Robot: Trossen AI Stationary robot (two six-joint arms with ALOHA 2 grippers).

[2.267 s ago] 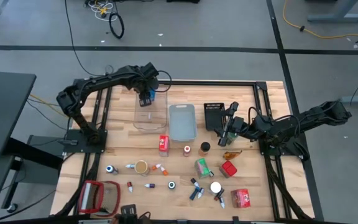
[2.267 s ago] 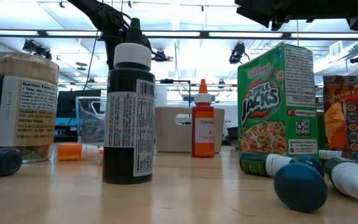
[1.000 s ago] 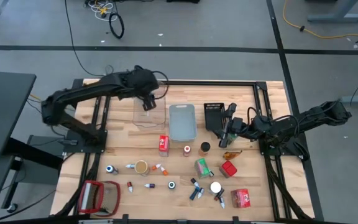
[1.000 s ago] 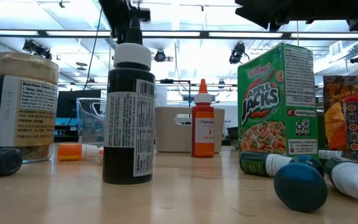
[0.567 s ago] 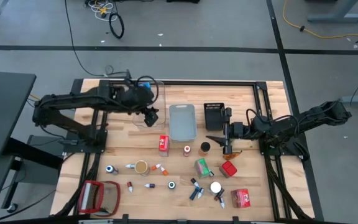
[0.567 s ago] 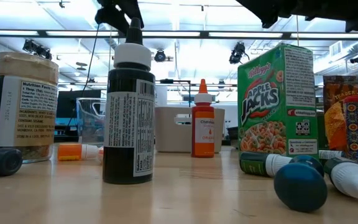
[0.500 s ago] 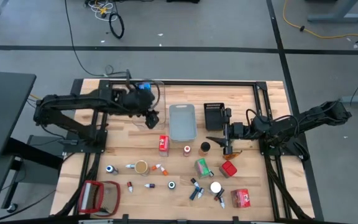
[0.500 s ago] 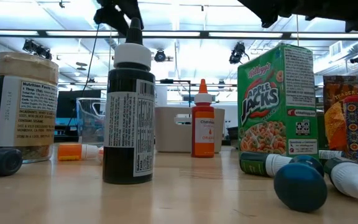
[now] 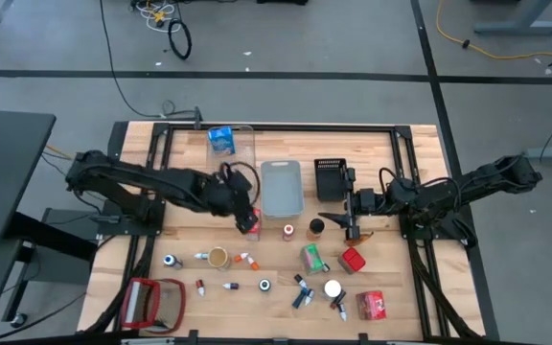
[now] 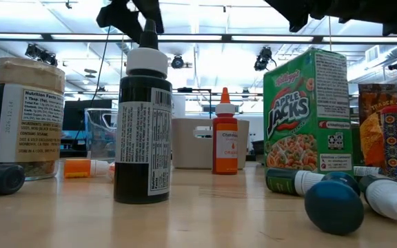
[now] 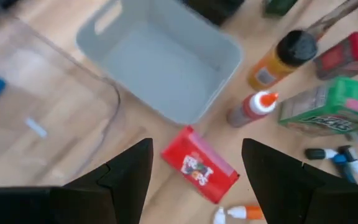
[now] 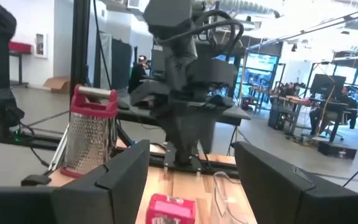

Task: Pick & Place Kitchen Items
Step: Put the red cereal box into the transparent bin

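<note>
The high view looks straight down on the whole table [image 9: 391,287], while the low view sits at tabletop height, close behind a dark bottle [image 10: 143,131] and a green Apple Jacks carton [image 10: 307,114]. The left wrist view looks down at the red carton [image 11: 199,165] beside the grey bin [image 11: 160,59], both shared with the high view; the right wrist view faces level across the table

A blue carton [image 9: 220,140] sits in the clear bin's [image 9: 244,134] far end. The other kitchen items [image 9: 290,259] lie scattered on the near side of the grey bin [image 9: 281,187]: a red carton [image 11: 199,172] flat just beside it, small bottles, jars and a green Apple Jacks box [image 10: 307,114] upright.
</note>
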